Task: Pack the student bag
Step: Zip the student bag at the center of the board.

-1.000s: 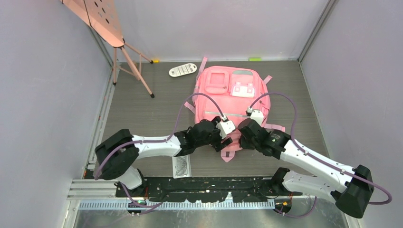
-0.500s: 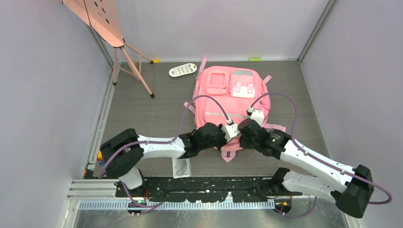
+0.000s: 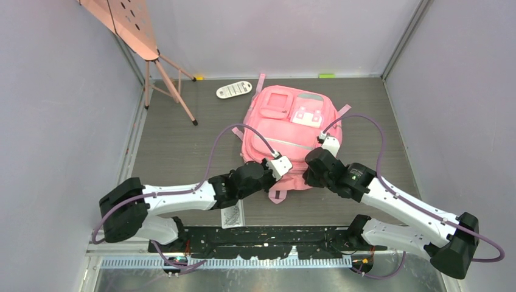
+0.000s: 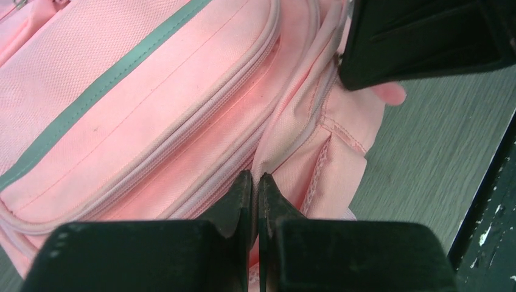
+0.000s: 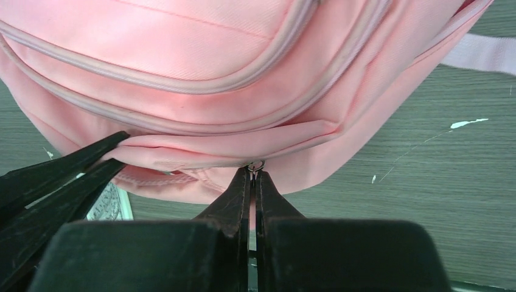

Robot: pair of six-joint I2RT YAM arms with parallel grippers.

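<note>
The student bag [image 3: 286,131] is a large pink backpack lying flat in the middle of the floor, its near end towards the arms. My left gripper [image 3: 283,177] is at that near end. In the left wrist view it [image 4: 255,180] is shut on a fold of the bag's [image 4: 152,109] pink fabric beside a zipper seam. My right gripper [image 3: 306,176] is just to its right, and the right wrist view shows it [image 5: 252,174] shut on the zipper pull ring [image 5: 255,165] at the bag's [image 5: 213,55] edge. Each wrist view also shows the other gripper's fingers [image 4: 426,36] [image 5: 55,176].
A white remote-like object [image 3: 234,90] lies behind the bag on the left. A pink board on a tripod stand [image 3: 164,73] occupies the back left corner. A patterned white card [image 3: 232,213] lies near the front rail. Grey walls close in both sides.
My left gripper has shut on the bag's fabric and drawn back to the left. The bag's near end has shifted left and the bag now lies skewed. The right gripper kept its grip.
</note>
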